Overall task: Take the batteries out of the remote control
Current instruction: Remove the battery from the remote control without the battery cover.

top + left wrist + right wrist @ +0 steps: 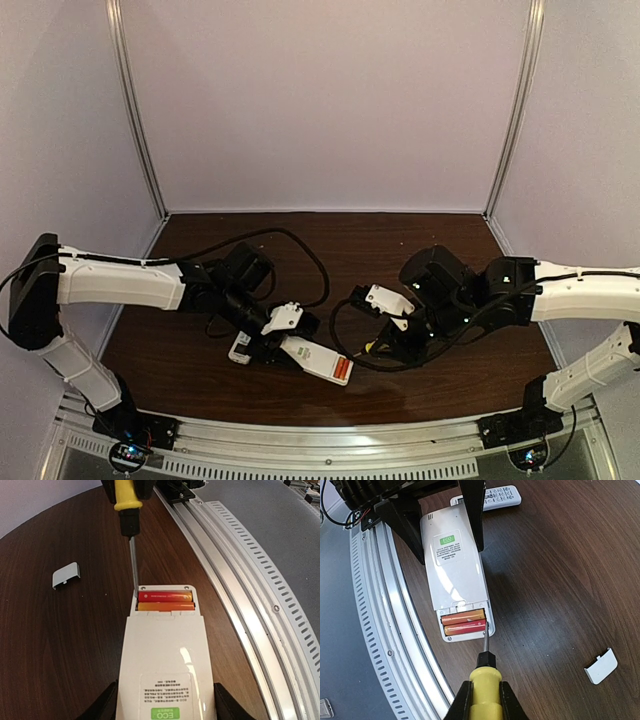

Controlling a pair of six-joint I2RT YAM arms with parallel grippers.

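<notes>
A white remote [165, 655] is held back-up above the brown table, its battery bay open at the near end. Two orange-red batteries [165, 601] lie side by side in the bay; they also show in the right wrist view [464, 621]. My left gripper [165, 705] is shut on the remote's body, one finger on each long side. My right gripper [485, 702] is shut on a yellow-handled screwdriver [485, 680]. Its tip touches the end of the red battery at the bay's corner. From above, the remote [318, 360] lies between the two grippers.
A small white battery cover [601, 666] lies loose on the table, also in the left wrist view [66, 575]. A second remote [495, 497] lies button-side up behind the left gripper. The metal rail [250, 580] runs along the table's near edge beside the remote.
</notes>
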